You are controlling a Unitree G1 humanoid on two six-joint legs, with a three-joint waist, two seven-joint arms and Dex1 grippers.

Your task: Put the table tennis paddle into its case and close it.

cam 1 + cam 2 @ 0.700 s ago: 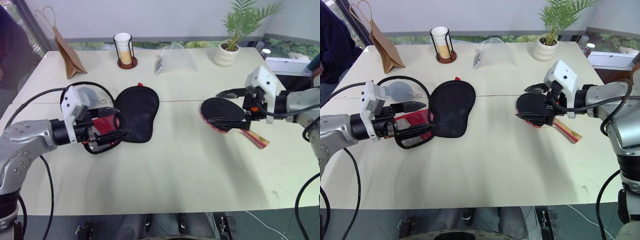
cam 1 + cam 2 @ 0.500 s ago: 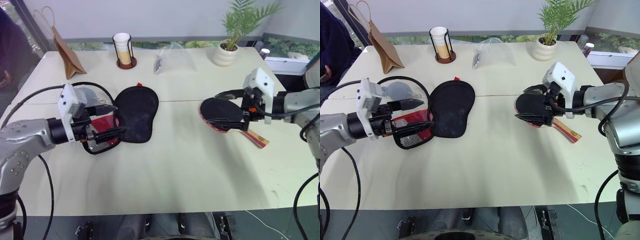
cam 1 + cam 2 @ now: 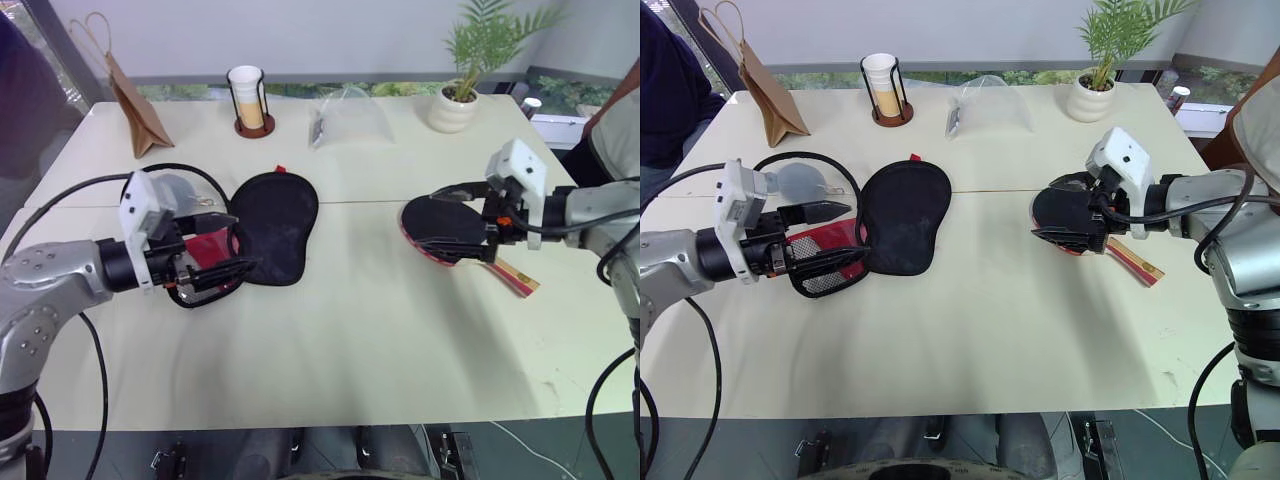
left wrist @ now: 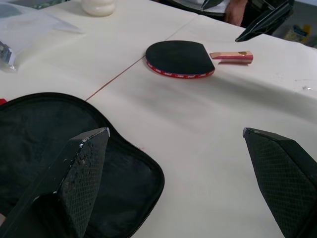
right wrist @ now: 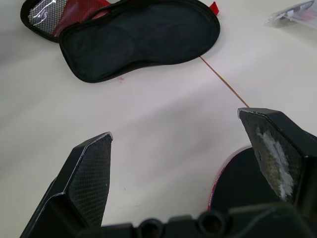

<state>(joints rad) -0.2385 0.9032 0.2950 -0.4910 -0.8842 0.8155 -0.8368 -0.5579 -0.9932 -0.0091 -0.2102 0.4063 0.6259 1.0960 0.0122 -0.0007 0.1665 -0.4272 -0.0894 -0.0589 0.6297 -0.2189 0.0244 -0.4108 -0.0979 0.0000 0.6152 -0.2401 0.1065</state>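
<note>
The table tennis paddle (image 3: pixel 447 222) lies flat on the right of the table, black face up, its tan and red handle (image 3: pixel 514 275) pointing toward the near right. My right gripper (image 3: pixel 430 216) hovers open just over the blade, with nothing between its fingers (image 5: pixel 92 173). The case (image 3: pixel 272 225) lies unzipped and spread flat on the left, black lining up, its red and mesh half (image 3: pixel 820 262) beneath my left gripper (image 3: pixel 238 242). That gripper is open and empty. The left wrist view looks past its fingers (image 4: pixel 81 166) over the case (image 4: pixel 44 129) to the paddle (image 4: pixel 178 57).
A brown paper bag (image 3: pixel 135 100), a cup in a wire holder (image 3: pixel 248 98), a clear plastic bag (image 3: pixel 350 115) and a potted plant (image 3: pixel 458 95) stand along the far side. A black cable (image 3: pixel 165 170) loops by the case. A person (image 3: pixel 620 130) stands at the right edge.
Both grippers have stayed open and almost still. The person at the right edge has come further into view.
</note>
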